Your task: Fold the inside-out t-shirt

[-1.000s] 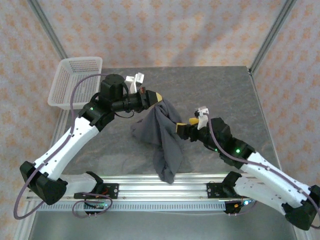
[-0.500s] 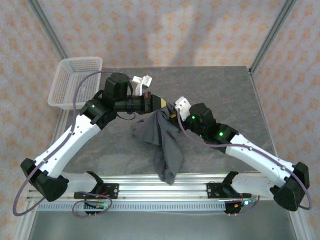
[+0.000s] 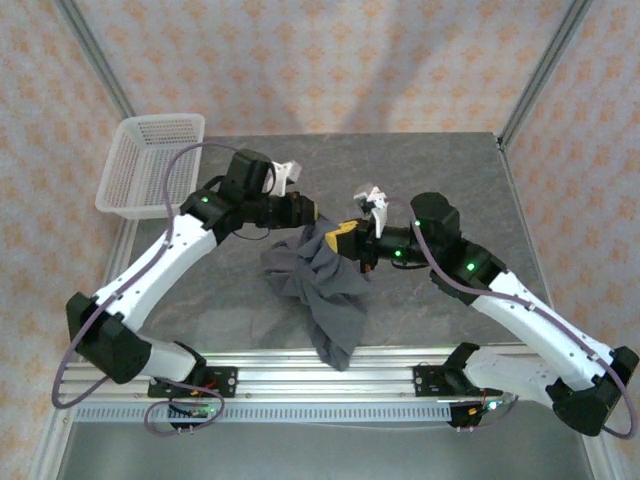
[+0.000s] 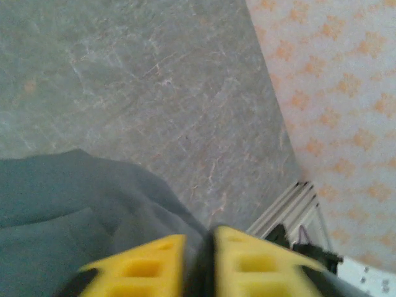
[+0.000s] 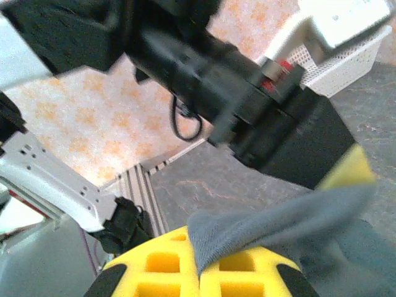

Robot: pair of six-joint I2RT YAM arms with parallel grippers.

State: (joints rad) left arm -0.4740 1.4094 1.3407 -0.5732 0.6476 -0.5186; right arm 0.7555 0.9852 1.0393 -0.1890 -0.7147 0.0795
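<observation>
1 t-shirt [image 3: 335,300] | 1 basket [image 3: 160,120] | right fingers [image 5: 247,272] pinched on t-shirt | left fingers [image 4: 142,266]: cannot tell if gripping

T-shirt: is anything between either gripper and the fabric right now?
Nothing visible is in the way. The right gripper has its jaws shut on a fold of the t-shirt; the left gripper sits right against the fabric, though its grip is unclear.

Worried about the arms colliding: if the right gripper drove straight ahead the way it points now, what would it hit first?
Most likely the left gripper: it sits right ahead of the right gripper, which pinches the t-shirt. The gap looks short, but depth is unclear.
</observation>
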